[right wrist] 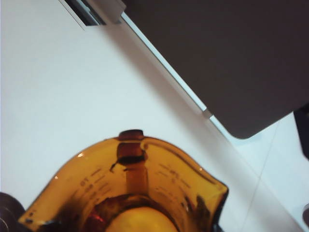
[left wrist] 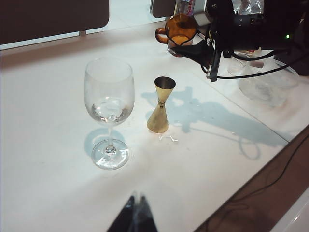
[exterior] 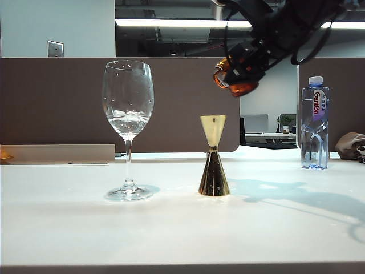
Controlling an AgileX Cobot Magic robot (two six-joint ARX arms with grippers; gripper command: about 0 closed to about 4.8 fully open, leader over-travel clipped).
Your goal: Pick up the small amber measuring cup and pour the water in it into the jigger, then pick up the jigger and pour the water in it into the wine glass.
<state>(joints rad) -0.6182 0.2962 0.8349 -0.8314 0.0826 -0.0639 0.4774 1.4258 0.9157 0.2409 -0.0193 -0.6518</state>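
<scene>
Small translucent amber glass measuring cup (exterior: 235,81): roughly upright, tilted a little, clamped in the right gripper (exterior: 246,67), aloft above and right of the gold hourglass metal jigger (exterior: 214,164). Jigger upright on the white table (exterior: 171,228), beside the tall clear stemmed wine glass (exterior: 128,125) holding a little water (exterior: 128,122); clear plastic water bottle (exterior: 315,123) far right. Left gripper (left wrist: 133,217): held high, fingers drawn together, empty.
</scene>
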